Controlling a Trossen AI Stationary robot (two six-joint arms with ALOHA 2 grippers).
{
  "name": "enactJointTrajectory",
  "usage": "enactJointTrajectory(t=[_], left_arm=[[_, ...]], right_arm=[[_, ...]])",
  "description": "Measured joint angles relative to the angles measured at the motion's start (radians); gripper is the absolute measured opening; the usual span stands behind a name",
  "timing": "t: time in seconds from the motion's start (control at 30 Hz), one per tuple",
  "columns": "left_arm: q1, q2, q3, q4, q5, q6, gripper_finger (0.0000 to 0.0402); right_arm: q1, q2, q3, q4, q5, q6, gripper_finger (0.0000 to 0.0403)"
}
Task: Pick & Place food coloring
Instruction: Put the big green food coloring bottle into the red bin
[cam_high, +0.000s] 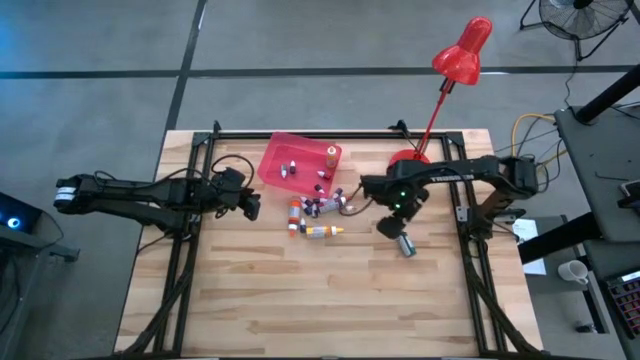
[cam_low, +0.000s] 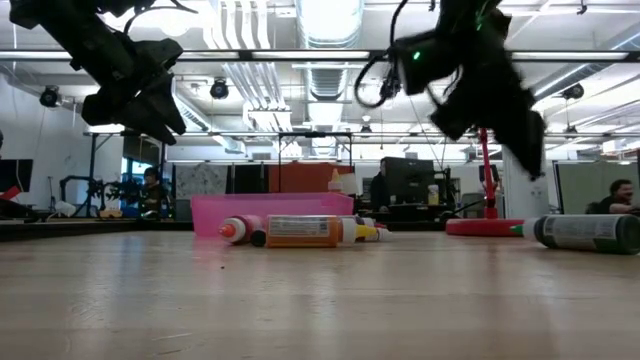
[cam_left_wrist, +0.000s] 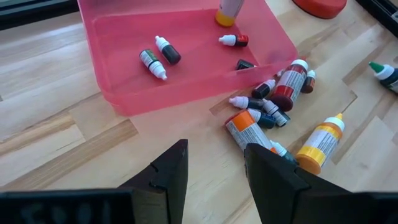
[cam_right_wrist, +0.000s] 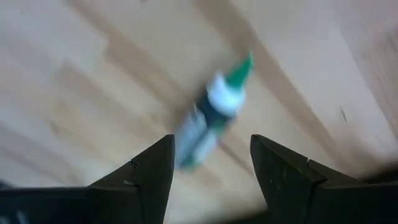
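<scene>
Several small food coloring bottles (cam_high: 315, 210) lie in a loose pile on the wooden table just in front of the pink-red tray (cam_high: 275, 150). Among them are a red one (cam_left_wrist: 289, 87), an orange one (cam_left_wrist: 245, 127) and a yellow one (cam_left_wrist: 320, 143). A few more lie inside the tray (cam_left_wrist: 158, 59). One green bottle (cam_high: 405, 245) lies alone on its side to the right of the pile. My right gripper (cam_right_wrist: 211, 142) hovers open above it. My left gripper (cam_left_wrist: 214, 152) is open and empty, left of the pile and above the table.
A red desk lamp (cam_high: 460, 55) stands with its base (cam_high: 408, 158) at the table's far right, next to the tray. Black frame rails (cam_high: 185, 235) run along the table's left and right sides. Bare wood fills the near half of the table (cam_high: 320, 310).
</scene>
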Motion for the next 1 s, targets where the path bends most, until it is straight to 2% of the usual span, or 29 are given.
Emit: enactJointTrajectory(t=[0.1,0.23,0.43,0.67,1.0], left_arm=[[0.0,0.0,0.0,0.001,0.0,0.0,0.0131],[0.0,0.0,0.0,0.001,0.0,0.0,0.0131],[0.0,0.0,0.0,0.0,0.002,-0.003,0.0131],[0.0,0.0,0.0,0.0,0.001,-0.003,0.0131],[0.0,0.0,-0.016,0.0,0.001,-0.001,0.0131]], right_arm=[[-0.036,0.044,-0.023,0.1,-0.003,0.026,0.0203],[-0.06,0.089,-0.048,0.098,-0.005,0.032,0.0203],[-0.06,0.091,-0.103,0.109,-0.013,0.031,0.0203],[-0.06,0.091,-0.167,0.207,-0.114,0.049,0.0203],[-0.083,0.091,-0.187,0.27,-0.115,0.069,0.0203]])
